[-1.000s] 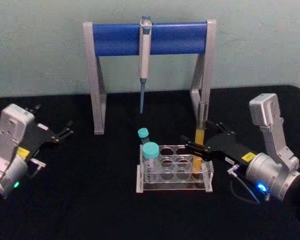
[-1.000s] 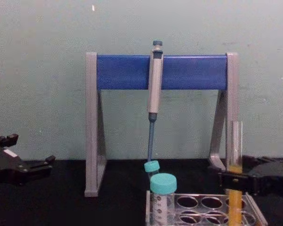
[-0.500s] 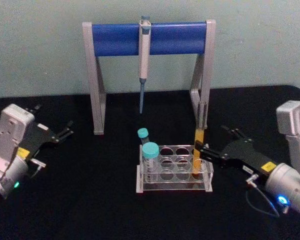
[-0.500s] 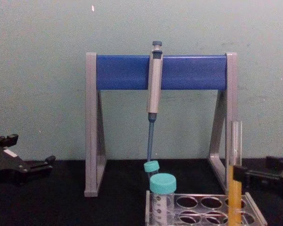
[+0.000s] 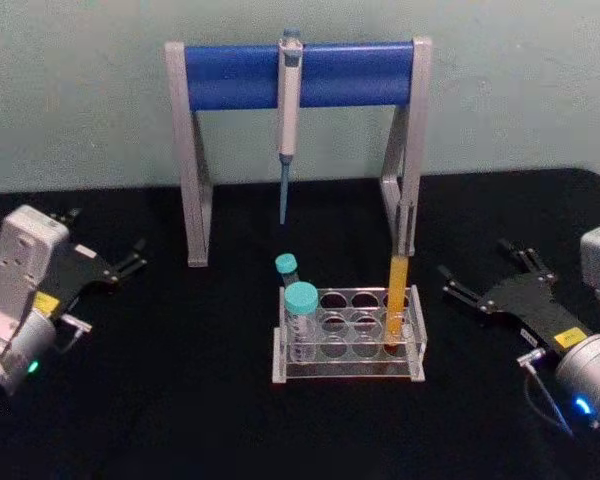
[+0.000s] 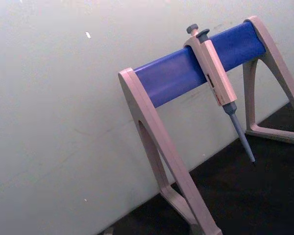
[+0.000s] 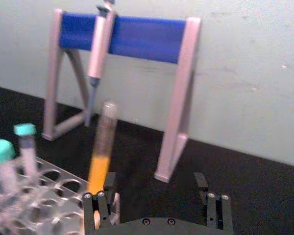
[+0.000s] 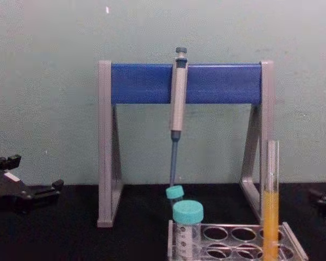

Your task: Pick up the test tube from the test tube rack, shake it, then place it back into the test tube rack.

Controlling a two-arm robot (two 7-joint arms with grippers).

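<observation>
Since a second ago the right gripper (image 5: 477,283) has been drawn back from the test tube (image 5: 396,300), to the robot's right. Then its open fingers were around the tube at the level of the liquid; now they are spread wide, hold nothing, and are seen well apart from the test tube rack (image 5: 347,358). The tube has stayed in place in the same interval: it is seated upright in a hole at the right end of the rack, standing free, with no contact from either gripper. In the right wrist view the open fingers (image 7: 101,205) are seen in the foreground, with the tube (image 7: 101,152) beyond them.

From this it is judged that the return to the rack is done and the release completed; only the arm's retreat appears to be left.

Contents: the tube is uncapped and orange-yellow liquid fills its lower part, the upper part being clear glass. Two shorter tubes with teal caps (image 5: 301,297) are held at the left end of the rack; their contents cannot be made out. The remaining holes are seen empty.

The left gripper (image 5: 132,259) is parked at the left of the table, fingers apart, nothing held. A pipette (image 5: 288,100) is hung on the blue-barred stand (image 5: 300,76) behind the rack.
</observation>
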